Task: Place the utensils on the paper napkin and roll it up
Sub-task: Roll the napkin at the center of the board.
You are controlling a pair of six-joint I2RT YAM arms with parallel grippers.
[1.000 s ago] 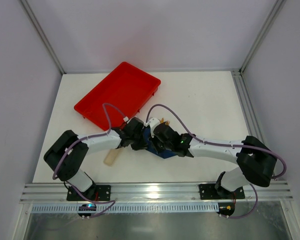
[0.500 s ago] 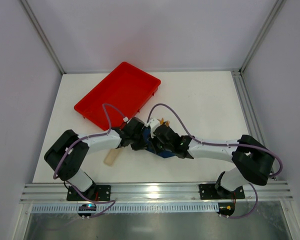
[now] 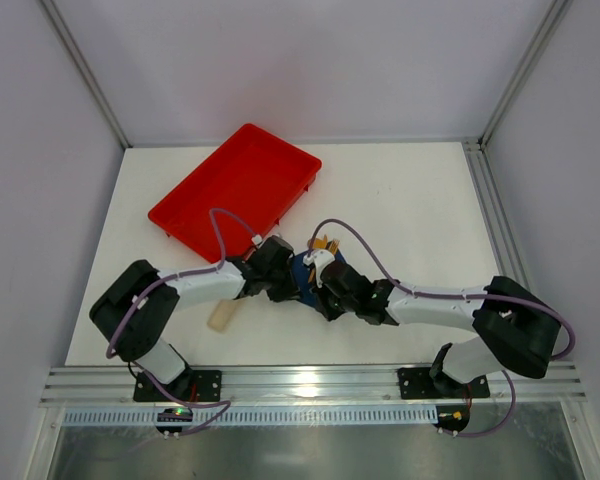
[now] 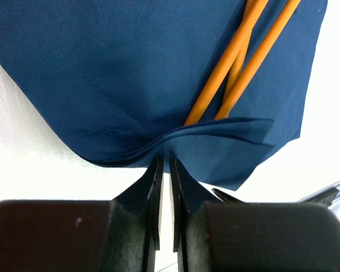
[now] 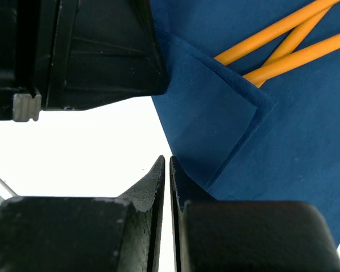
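Near left on the table, a beige strip lies alone. Beyond it, at centre, the right gripper has its fingers pressed together at the folded corner of the paper napkin; I cannot tell whether paper is caught. The left gripper narrowly pinches the napkin's lifted fold. The utensils lie crossed on the napkin, their ends under that fold. The red tray sits far left.
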